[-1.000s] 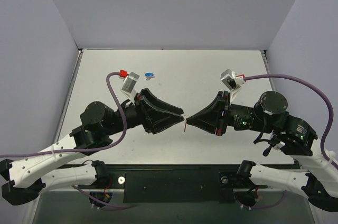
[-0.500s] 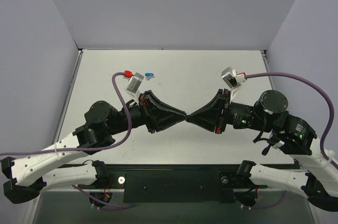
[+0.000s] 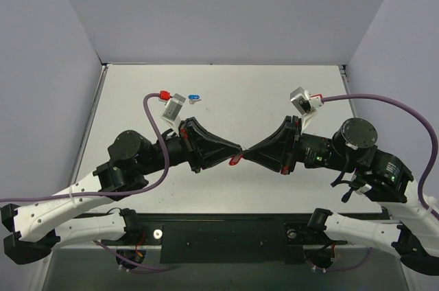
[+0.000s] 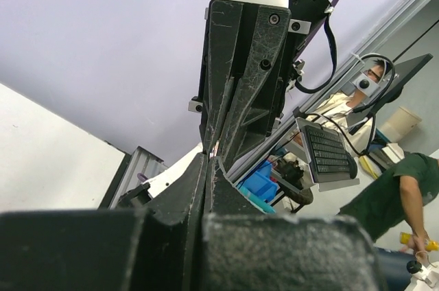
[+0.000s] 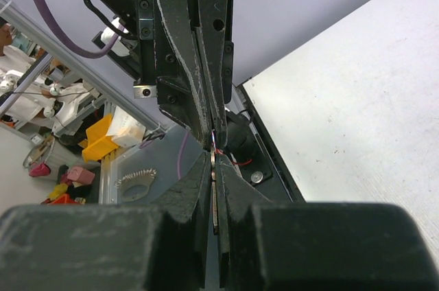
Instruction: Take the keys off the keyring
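Both grippers meet tip to tip above the middle of the table. My right gripper (image 3: 247, 153) is shut on the thin silver key (image 5: 215, 198), which shows edge-on between its fingers in the right wrist view. My left gripper (image 3: 239, 147) is shut against it from the other side, its tips closed at the keyring, where a bit of red shows (image 5: 220, 149). The ring's small red tag (image 3: 235, 160) hangs just below the two tips. The thin ring itself is too small to make out. In the left wrist view my left jaws (image 4: 210, 160) are pressed together under the right gripper's fingers (image 4: 236, 99).
A blue-tagged key (image 3: 194, 97) lies on the white table (image 3: 274, 92) at the back left, behind the left arm. Purple cables loop over both wrists. Grey walls close in the table on three sides.
My left gripper has gone from open to shut at the tip of the right gripper. The red tag has swung from hanging straight down to tilted left under the tips. The right gripper stayed shut.
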